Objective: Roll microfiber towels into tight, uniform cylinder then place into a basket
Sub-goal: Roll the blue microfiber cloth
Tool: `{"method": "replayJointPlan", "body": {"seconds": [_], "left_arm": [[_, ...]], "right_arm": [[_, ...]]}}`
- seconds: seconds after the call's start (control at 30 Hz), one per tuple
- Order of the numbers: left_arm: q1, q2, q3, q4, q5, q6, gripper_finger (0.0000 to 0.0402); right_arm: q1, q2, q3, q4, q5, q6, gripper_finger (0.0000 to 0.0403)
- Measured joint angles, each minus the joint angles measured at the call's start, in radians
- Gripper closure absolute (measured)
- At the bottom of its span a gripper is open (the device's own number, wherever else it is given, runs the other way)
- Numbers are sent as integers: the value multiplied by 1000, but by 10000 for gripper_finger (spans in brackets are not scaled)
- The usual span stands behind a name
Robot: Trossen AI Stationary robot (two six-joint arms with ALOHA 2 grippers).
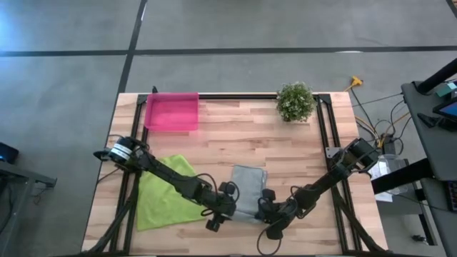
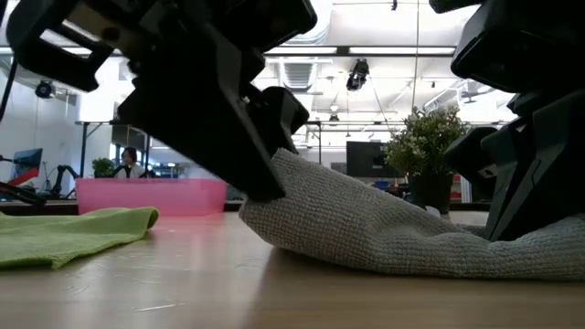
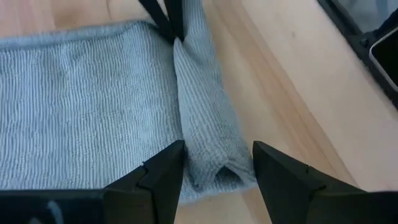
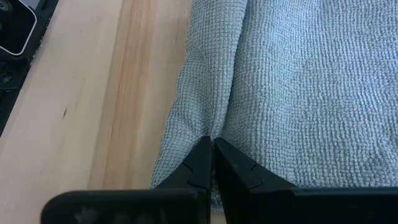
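Observation:
The grey towel lies flat on the table near its near edge, and its near edge is turned up into a raised fold. The lime green towel lies spread out to its left. The pink basket stands at the far left. My left gripper is open at the fold's left end, one finger on each side of it. My right gripper is shut on the fold's right end. My left gripper has its open fingers on either side of the fold's left end. They come low from the table's left, along the fold. I cannot tell whether they touch it. My right gripper pinches the ridge of the fold between its two fingertips at the right end. It comes low from the table's right, along the fold. The rest of the towel lies on the table.
A small potted plant stands at the far right of the table. Bare wood lies between the towels and the basket and along the right side. A black frame rail runs along the right side.

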Motion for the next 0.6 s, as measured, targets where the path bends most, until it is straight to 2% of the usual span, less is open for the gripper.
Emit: {"method": "replayJointPlan", "body": {"seconds": [0.3, 0.6], "left_arm": [[0, 0, 25, 33, -21, -20, 226], [1, 5, -5, 27, -23, -53, 226]], "right_arm": [[0, 0, 0, 0, 0, 0, 390], [0, 0, 0, 1, 0, 0, 390]]}}
